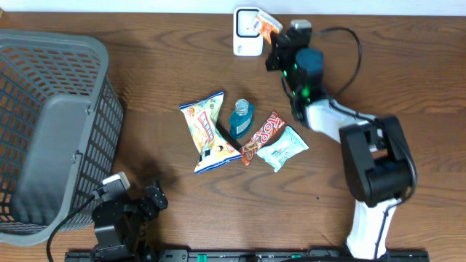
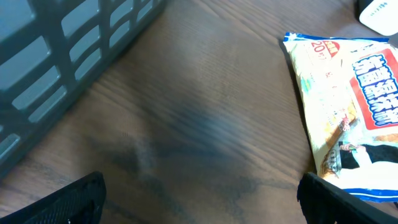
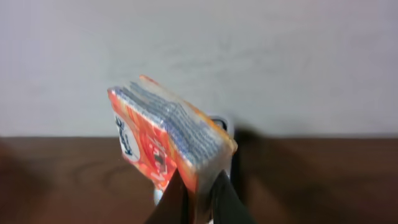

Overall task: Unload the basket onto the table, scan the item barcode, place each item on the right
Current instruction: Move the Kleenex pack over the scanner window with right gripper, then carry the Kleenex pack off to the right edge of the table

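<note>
Orange packet (image 3: pixel 165 140) sits clamped edge-up in my right pincer (image 3: pixel 198 196), held off the table (image 1: pixel 364 87) just in front of the white scanner (image 1: pixel 247 35) at the far edge, likely so the barcode faces its window. Overhead shows how packet and scanner line up. Right wrist view shows the grip itself: fingers (image 3: pixel 173 202) pinched on the bottom edge, scanner mostly hidden behind. Left pincer (image 1: pixel 154 198) hangs wide apart by the basket (image 1: pixel 44 124), clear of the snacks (image 1: pixel 206 131) mid-table.
</note>
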`<control>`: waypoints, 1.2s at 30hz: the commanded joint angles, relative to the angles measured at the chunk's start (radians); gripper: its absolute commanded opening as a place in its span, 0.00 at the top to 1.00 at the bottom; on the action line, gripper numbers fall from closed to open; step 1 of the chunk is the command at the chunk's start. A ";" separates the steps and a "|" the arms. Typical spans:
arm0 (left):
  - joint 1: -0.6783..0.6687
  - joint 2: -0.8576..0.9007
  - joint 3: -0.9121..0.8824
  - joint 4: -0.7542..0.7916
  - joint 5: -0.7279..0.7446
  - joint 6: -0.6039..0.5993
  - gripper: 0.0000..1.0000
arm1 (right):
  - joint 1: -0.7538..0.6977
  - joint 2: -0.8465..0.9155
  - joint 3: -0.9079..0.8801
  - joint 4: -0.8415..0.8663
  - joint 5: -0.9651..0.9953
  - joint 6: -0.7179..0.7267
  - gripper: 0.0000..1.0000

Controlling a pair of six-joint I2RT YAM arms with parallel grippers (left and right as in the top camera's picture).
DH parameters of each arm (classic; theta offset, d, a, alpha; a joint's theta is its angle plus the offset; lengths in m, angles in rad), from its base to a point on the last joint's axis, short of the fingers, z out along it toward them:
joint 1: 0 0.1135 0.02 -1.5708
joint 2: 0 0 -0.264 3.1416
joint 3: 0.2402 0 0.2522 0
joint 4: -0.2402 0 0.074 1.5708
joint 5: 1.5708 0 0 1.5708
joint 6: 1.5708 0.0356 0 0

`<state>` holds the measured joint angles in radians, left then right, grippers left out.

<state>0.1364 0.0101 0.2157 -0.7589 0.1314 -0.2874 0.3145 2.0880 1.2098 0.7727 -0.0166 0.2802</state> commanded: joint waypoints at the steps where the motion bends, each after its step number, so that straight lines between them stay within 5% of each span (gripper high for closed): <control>1: 0.002 -0.006 0.009 -0.001 -0.006 0.009 0.02 | 0.024 0.075 0.158 -0.053 0.061 -0.117 0.99; 10: 0.002 -0.006 0.009 -0.001 -0.006 0.009 0.02 | 0.038 0.236 0.431 -0.204 0.091 -0.126 0.99; 21: 0.002 -0.006 0.008 -0.001 -0.006 0.009 0.02 | 0.076 0.278 0.447 -0.236 0.228 -0.210 0.99; 31: 0.002 -0.006 0.009 -0.001 -0.006 0.009 0.02 | 0.064 0.076 0.449 -0.362 0.253 -0.207 0.99; 36: 0.002 -0.006 0.009 -0.001 -0.006 0.009 0.02 | 0.029 -0.090 0.449 -0.517 0.507 -0.208 0.99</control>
<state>0.1364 0.0101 0.2157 -0.7589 0.1314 -0.2871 0.3744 2.1361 1.6371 0.2970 0.2848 0.0849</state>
